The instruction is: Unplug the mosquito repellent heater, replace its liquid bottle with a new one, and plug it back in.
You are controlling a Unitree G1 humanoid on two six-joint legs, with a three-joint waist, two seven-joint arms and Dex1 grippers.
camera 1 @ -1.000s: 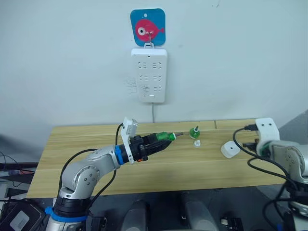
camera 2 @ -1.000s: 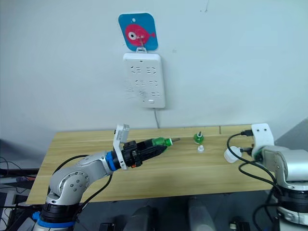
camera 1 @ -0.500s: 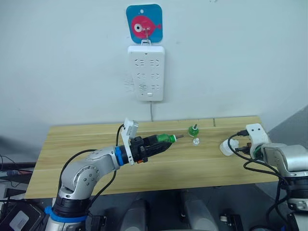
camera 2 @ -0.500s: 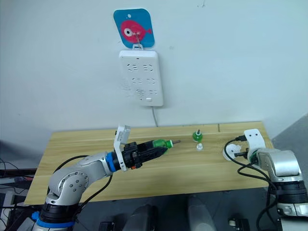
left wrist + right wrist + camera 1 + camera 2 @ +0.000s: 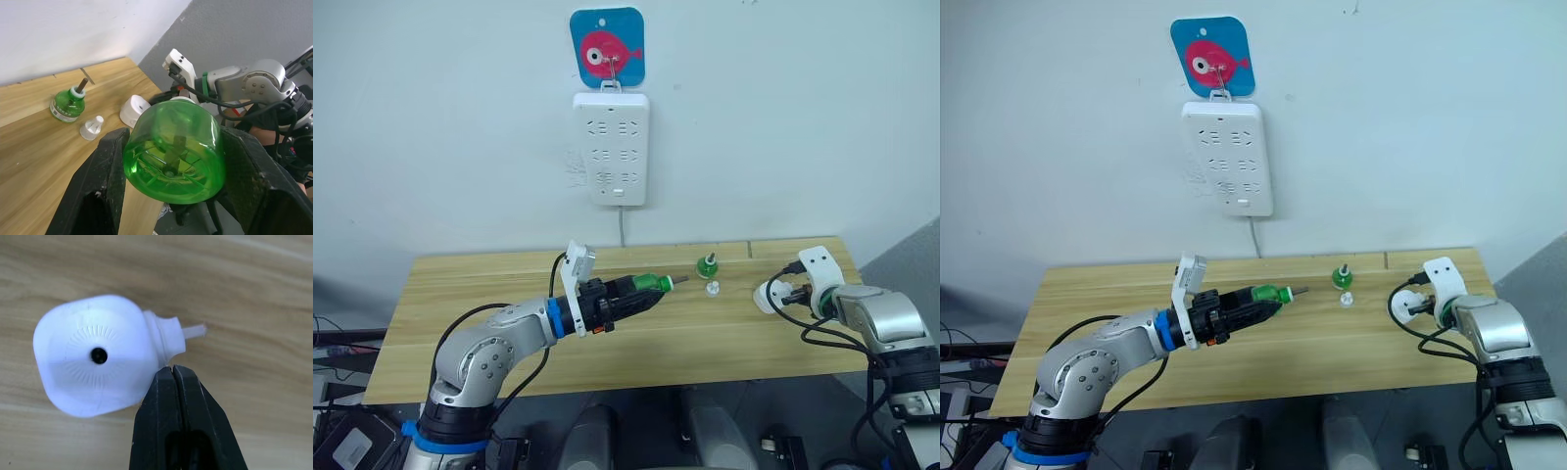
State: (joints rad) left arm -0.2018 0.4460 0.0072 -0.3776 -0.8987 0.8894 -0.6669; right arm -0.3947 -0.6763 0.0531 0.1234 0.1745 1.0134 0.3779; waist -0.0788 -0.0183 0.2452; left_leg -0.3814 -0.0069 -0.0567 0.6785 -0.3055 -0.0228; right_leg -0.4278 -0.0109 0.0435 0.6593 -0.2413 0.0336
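Soft, even light is filling the room, and the wall [image 5: 783, 117] is looking bright with no glare. Only faint shadows are lying on the tabletop [image 5: 705, 333]. In the left wrist view the green bottle [image 5: 172, 149] is glowing as light passes through it. In the right wrist view the heater [image 5: 95, 377] is looking sharp but slightly overexposed.

The left arm reaches forward over the light wooden table [image 5: 509, 284], elbow bent, wrist level, and its left gripper [image 5: 631, 291] has both black fingers [image 5: 110, 171] pressed against the sides of a translucent green plastic bottle [image 5: 173, 149] held above that table. The right arm bends inward at the table's far right end, and its right gripper [image 5: 172, 374] has its two black fingers pressed together, tips just beside the small white rounded plastic heater [image 5: 95, 355].
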